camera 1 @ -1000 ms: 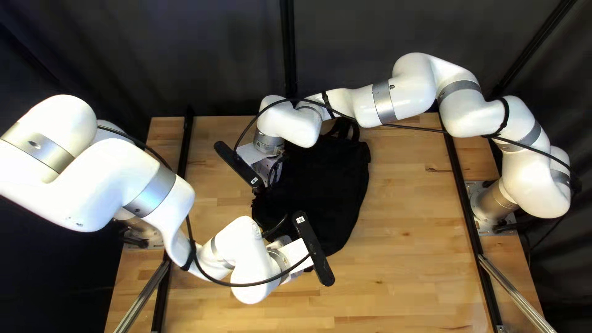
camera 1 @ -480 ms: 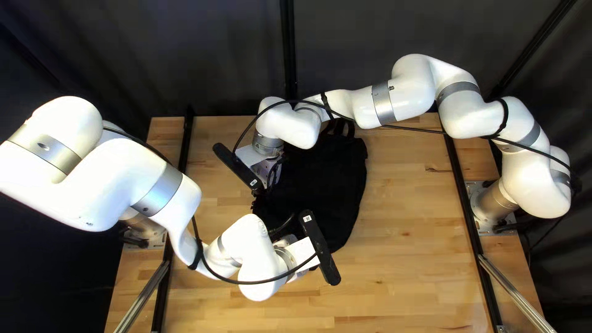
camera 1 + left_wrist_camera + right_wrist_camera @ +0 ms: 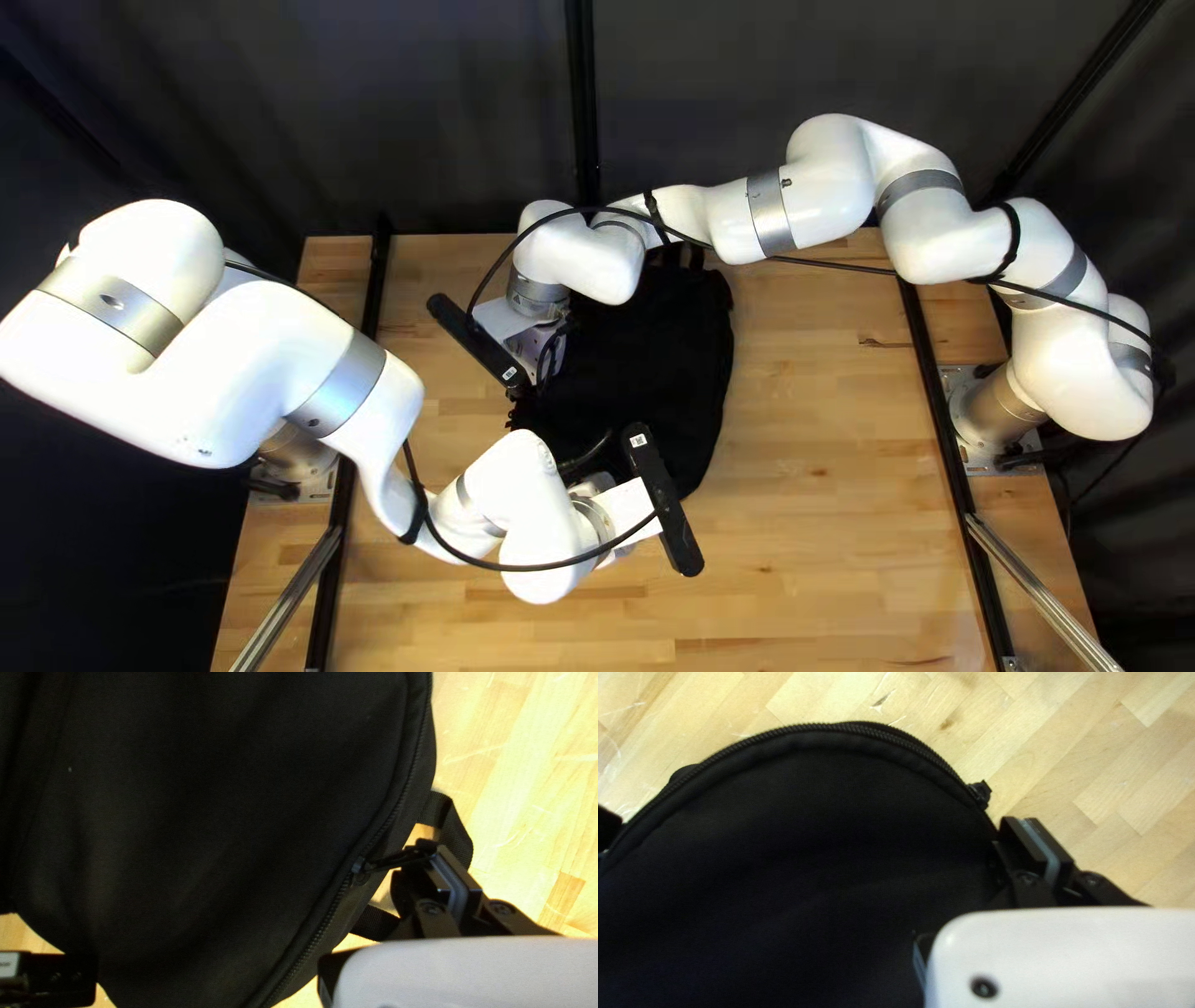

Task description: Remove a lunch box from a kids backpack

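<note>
Obstruction, far side: my right arm (image 3: 735,222) spans above the table (image 3: 834,498) and the top end of the backpack (image 3: 660,361). Obstruction, near left: my left arm (image 3: 349,386) blocks entry, its black camera bar (image 3: 664,498) overhanging the backpack's near end. Clearance: the widest lane for my claw is the tabletop between the backpack and my right arm's base (image 3: 996,408). Snag point: a strap loop (image 3: 458,830) sits just beside my left gripper (image 3: 595,488); its fingers pinch the zipper pull (image 3: 395,859)

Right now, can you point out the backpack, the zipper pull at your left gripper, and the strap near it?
Backpack (image 3: 666,355): top left view, on its black fabric.
Zipper pull (image 3: 391,860): left wrist view, on its thin middle.
Strap (image 3: 456,827): left wrist view, on its bent webbing.
</note>
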Motion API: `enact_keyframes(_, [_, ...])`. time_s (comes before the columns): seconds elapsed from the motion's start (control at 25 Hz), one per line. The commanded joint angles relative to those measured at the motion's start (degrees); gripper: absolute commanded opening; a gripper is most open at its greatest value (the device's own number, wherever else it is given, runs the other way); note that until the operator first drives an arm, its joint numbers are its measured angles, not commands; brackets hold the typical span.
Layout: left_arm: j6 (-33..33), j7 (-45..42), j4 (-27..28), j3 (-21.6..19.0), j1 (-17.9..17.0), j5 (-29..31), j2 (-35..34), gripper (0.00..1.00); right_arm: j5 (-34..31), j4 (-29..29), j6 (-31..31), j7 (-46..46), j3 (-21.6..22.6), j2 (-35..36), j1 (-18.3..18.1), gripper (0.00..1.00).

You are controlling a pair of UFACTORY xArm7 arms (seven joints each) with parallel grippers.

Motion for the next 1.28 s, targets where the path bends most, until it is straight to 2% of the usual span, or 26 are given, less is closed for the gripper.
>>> enact_keyframes(0.04, [1.5,0.7,0.6,-0.6,-0.8,0.2,-0.1,1.0,0.1,-2.1,-0.9,-0.1,0.2,-1.3,-0.2,0.0])
enact_keyframes(0.4, [8.4,1.1,-0.3,-3.6,-4.6,0.8,-4.7,1.0,0.7,-8.8,-4.5,-0.4,0.7,-5.0,-0.4,0.02])
enact_keyframes(0.44, [9.4,1.0,-0.7,-4.1,-5.1,0.9,-5.5,1.0,0.7,-9.8,-4.7,-0.2,0.7,-5.9,-0.3,0.8])
enact_keyframes(0.48, [10.0,0.9,-1.0,-4.4,-5.5,0.8,-5.9,1.0,0.6,-11.2,-5.3,0.2,0.7,-7.1,-0.2,1.0])
enact_keyframes(0.6, [12.2,0.2,-2.9,-5.7,-6.9,1.0,-7.5,1.0,0.5,-15.7,-6.8,1.4,0.6,-11.1,0.2,1.0])
enact_keyframes(0.8, [13.5,-2.7,-7.7,-7.3,-8.6,1.6,-10.2,1.0,0.7,-27.8,-11.7,3.9,0.6,-20.9,0.5,1.0])
enact_keyframes(0.92, [14.2,-4.8,-11.1,-8.3,-9.6,1.3,-12.6,1.0,1.5,-37.7,-15.6,5.7,0.9,-28.6,0.4,1.0])
enact_keyframes(1.0, [14.7,-5.2,-12.3,-8.6,-10.0,0.9,-13.6,1.0,1.8,-41.6,-17.0,6.5,1.0,-31.9,0.5,1.0])
enact_keyframes(1.16, [14.8,-6.2,-16.7,-9.0,-10.4,-0.2,-17.2,1.0,0.5,-49.9,-19.1,11.8,1.5,-39.9,2.6,1.0])
enact_keyframes(1.28, [14.0,-5.7,-19.9,-8.5,-10.3,-1.0,-20.2,1.0,-3.7,-53.0,-19.3,18.8,2.2,-43.6,5.6,1.0])
